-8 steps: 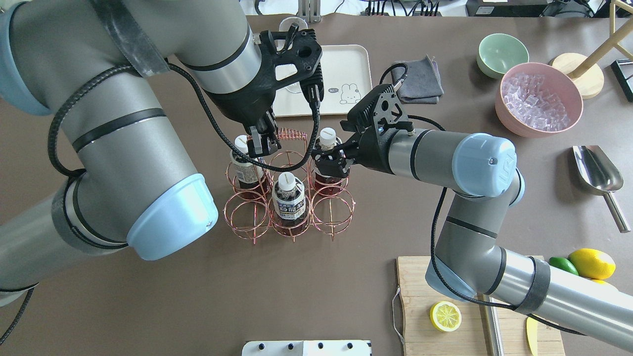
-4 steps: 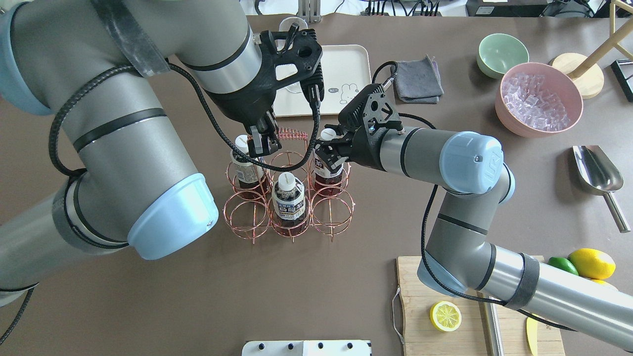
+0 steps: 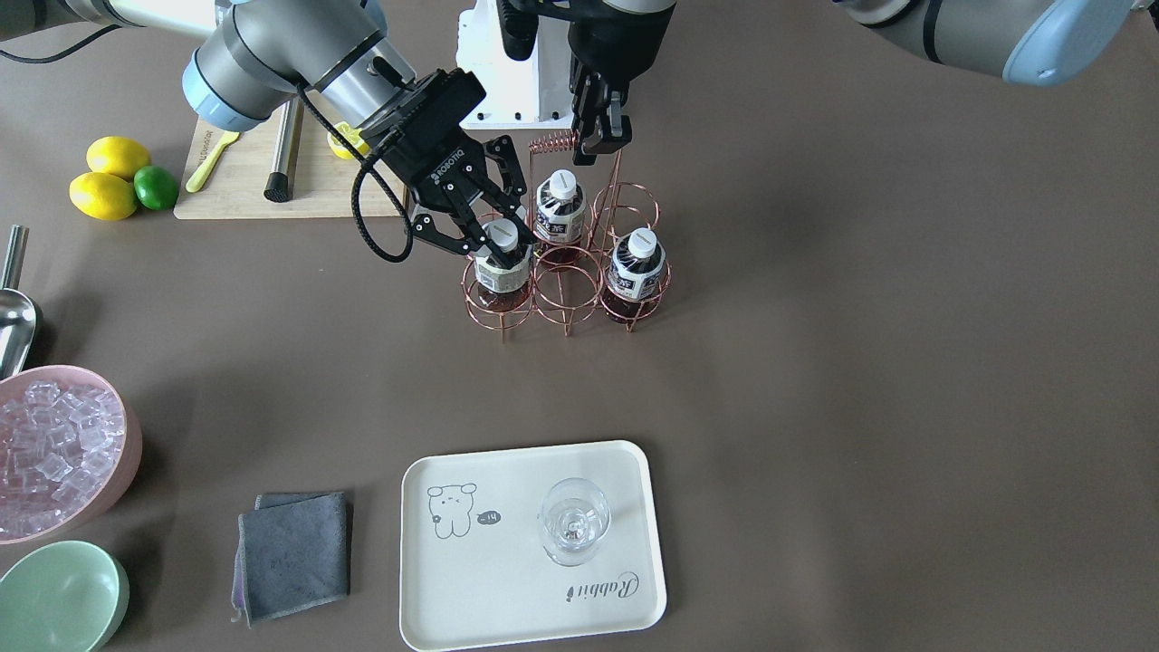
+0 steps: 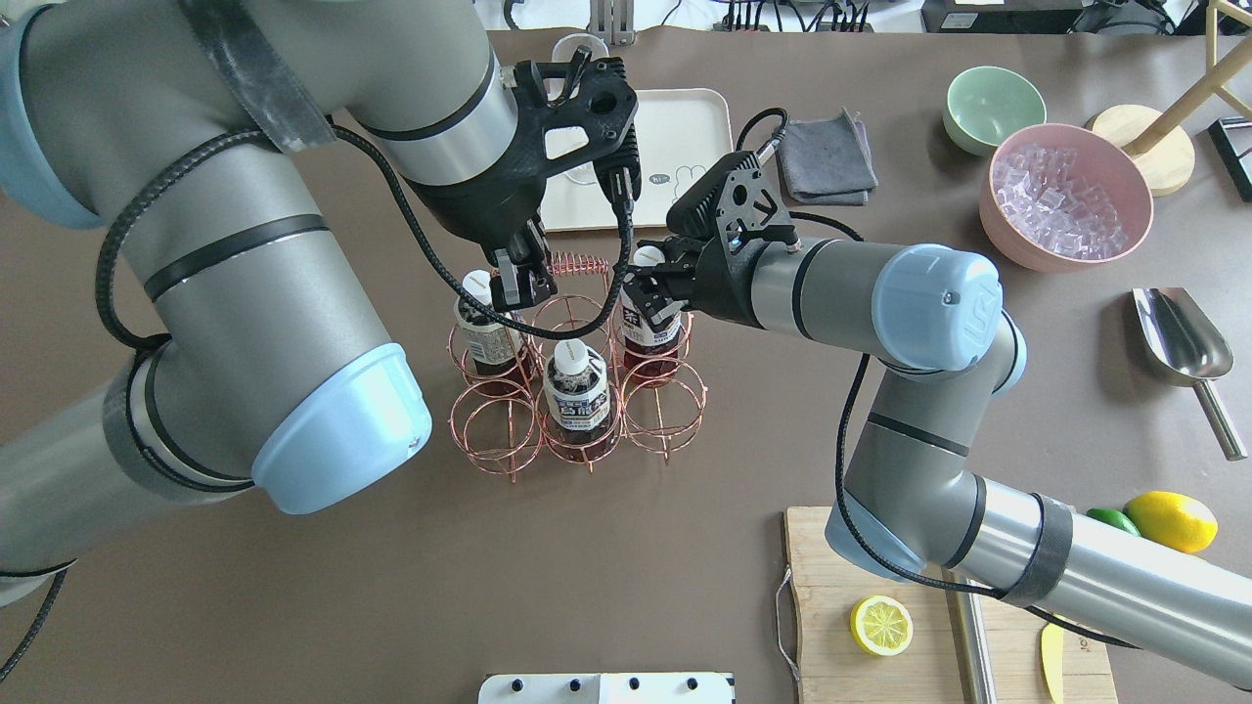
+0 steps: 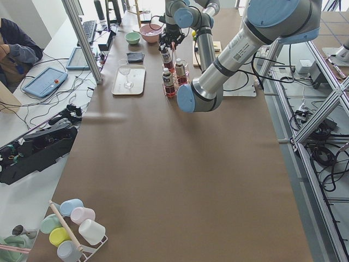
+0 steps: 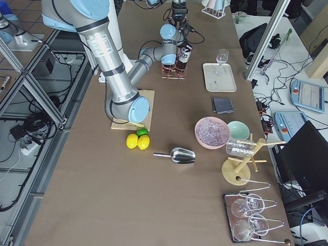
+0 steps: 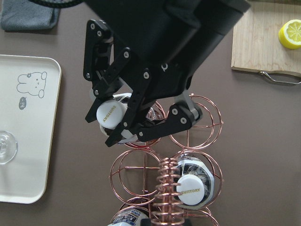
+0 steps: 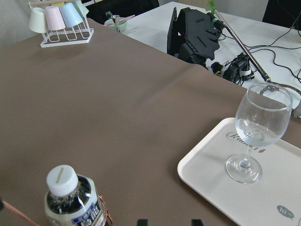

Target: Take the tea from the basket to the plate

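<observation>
The tea (image 3: 501,267) stands upright in an end ring of the copper wire basket (image 3: 566,290), its beige label showing. My right gripper (image 3: 501,235) is shut on the tea at its neck, one finger on each side just under the white cap (image 7: 111,113). In the overhead view the tea (image 4: 641,332) sits at the basket's far right. My left gripper (image 4: 518,288) is shut on the coiled handle (image 4: 577,264) of the basket. The plate (image 3: 525,598), a cream tray with a bear print, lies beyond the basket, away from the robot.
Two bottles with blue-and-white labels (image 3: 561,213) (image 3: 638,263) fill other rings. A wine glass (image 3: 573,521) stands on the plate. A grey cloth (image 3: 294,552), a pink bowl of ice (image 3: 54,453) and a green bowl (image 3: 59,598) lie beside it. A cutting board (image 3: 244,177) sits near the robot.
My right gripper has risen a little and shut on the tea's neck. The basket and its bottles have shifted slightly. The left gripper has stayed put.
</observation>
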`<state>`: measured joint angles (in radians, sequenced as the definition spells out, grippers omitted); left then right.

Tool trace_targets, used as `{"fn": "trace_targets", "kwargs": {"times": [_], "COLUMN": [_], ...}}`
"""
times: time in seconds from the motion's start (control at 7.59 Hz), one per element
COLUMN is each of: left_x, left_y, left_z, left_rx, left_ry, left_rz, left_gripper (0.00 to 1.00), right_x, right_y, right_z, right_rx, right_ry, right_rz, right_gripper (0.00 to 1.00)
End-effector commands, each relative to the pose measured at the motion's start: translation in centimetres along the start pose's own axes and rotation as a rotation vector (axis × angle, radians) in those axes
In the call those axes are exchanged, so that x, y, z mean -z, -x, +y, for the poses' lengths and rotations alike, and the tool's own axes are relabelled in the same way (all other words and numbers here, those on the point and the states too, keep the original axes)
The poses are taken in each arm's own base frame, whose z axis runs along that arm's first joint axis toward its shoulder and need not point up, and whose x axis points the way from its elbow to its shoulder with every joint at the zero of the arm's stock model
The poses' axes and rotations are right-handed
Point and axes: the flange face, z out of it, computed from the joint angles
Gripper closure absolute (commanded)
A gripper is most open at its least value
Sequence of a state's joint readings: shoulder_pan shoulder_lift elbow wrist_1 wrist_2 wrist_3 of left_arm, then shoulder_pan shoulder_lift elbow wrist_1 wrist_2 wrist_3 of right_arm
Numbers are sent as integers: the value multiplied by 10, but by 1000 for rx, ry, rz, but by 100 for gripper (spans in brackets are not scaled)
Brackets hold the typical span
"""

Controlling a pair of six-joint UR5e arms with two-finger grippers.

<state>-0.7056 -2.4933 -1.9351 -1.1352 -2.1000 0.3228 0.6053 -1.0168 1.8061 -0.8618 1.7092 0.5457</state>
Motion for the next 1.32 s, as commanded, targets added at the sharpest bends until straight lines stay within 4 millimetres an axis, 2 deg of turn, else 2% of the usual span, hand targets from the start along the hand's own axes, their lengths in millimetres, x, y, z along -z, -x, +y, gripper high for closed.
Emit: {"fn": "trace_targets", "kwargs": {"times": [0.0,0.26,0.53,0.66,0.79,1.05,1.19], "left_x": [1,-1,1,1,3,8,12], "left_y": [-1,-1,-1,-1,-1,-2,-2], "left_z": [-1,2,2,2,2,4,5], "left_rx": [0,3,4,4,3,0,0], "left_ry": [-2,0,-1,-1,-5,-12,-17], "left_rz": [0,1,0,0,-3,-9,-11], "left_gripper": [100,100,100,100,100,100,100], "right_x": [26,48,74,82,84,65,40], "right_y": [-19,-48,-74,-89,-108,-178,-210], "right_z": [-40,-65,-107,-113,-110,-103,-85], "right_rx": [-15,-47,-62,-64,-75,-48,-37], "right_ry": [-20,-15,0,0,1,22,-20], "right_rz": [16,2,22,45,81,184,179], "right_gripper": [100,100,100,100,100,100,100]}}
